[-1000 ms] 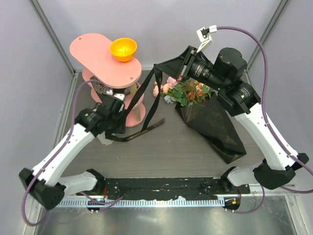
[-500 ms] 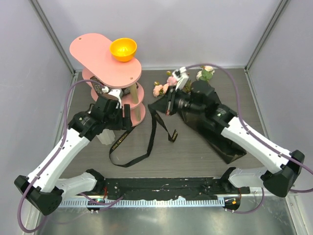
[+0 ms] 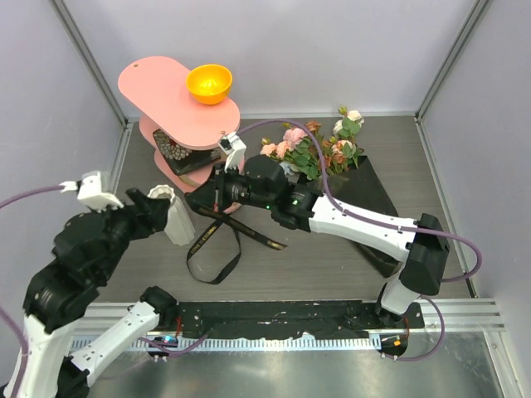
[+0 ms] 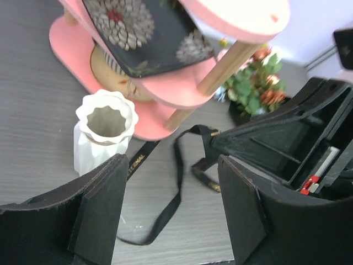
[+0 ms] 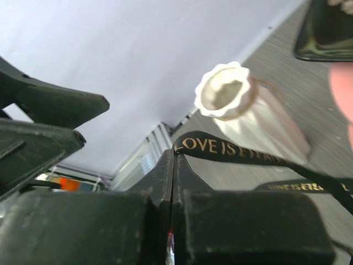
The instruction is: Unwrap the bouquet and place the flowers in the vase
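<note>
My right arm has swung left across the table, the right gripper [image 5: 174,153] pinched shut on the black ribbon [image 3: 217,249] just right of the white fluted vase [image 3: 177,217]. Near the vase, my left gripper [image 4: 172,165] gapes wide and empty. The flowers [image 3: 311,149] lie far right on the black wrapping sheet [image 3: 372,192].

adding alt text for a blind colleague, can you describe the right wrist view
The right claw is shut on a black ribbon with gold lettering, which trails off to the right. Beyond it is the white fluted vase, empty, against a pale wall.
</note>
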Motion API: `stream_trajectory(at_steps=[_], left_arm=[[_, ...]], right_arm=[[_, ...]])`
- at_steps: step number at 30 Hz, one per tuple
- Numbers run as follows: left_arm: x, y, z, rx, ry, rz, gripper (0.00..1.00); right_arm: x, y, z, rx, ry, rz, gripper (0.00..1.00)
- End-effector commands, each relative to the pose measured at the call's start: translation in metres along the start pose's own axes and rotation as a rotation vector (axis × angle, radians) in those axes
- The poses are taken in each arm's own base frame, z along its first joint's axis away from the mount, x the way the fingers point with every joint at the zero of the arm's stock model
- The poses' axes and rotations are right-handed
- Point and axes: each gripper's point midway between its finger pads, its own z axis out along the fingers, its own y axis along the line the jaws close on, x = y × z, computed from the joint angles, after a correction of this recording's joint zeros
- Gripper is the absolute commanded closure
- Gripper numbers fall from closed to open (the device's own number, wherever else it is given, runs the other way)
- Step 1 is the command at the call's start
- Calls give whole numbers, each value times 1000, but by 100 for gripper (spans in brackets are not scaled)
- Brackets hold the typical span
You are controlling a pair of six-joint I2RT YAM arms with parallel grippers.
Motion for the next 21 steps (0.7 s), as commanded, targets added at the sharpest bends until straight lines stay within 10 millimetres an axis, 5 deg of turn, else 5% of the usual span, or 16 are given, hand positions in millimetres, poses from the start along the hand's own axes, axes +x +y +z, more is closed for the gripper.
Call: stream_trajectory(at_steps=[1, 3, 6, 10, 12, 14, 15, 16, 18, 21], left_arm=[[-28, -1, -16, 32, -120, -51, 29], [-26, -2, -17, 41, -112, -48, 29], [-17, -10, -10, 72, -75, -38, 29], [-12, -26, 0, 127, -48, -33, 28], [-11, -34, 8, 151, -37, -30, 27], [-10, -45, 12, 193, -22, -26, 27], [-9, -50, 13, 210, -11, -21, 26], [-6, -54, 19, 218, 9, -8, 26], [-2, -67, 20, 274, 51, 14, 25], [10, -86, 27, 349, 125, 50, 25]], right_arm=[[-44, 33, -6, -82, -193, 20, 99], [-18, 2, 4, -2, -147, 53, 99], [55, -45, 5, 80, -13, 125, 99], [84, -84, -8, 235, 21, 98, 94], [85, -90, -3, 258, 70, 48, 80], [115, -107, -3, 297, 237, -42, 60], [105, -102, -1, 302, 243, -68, 48], [110, -113, -10, 350, 289, -113, 44], [89, -119, -27, 403, 241, -138, 37], [47, -125, -66, 418, 160, -103, 36]])
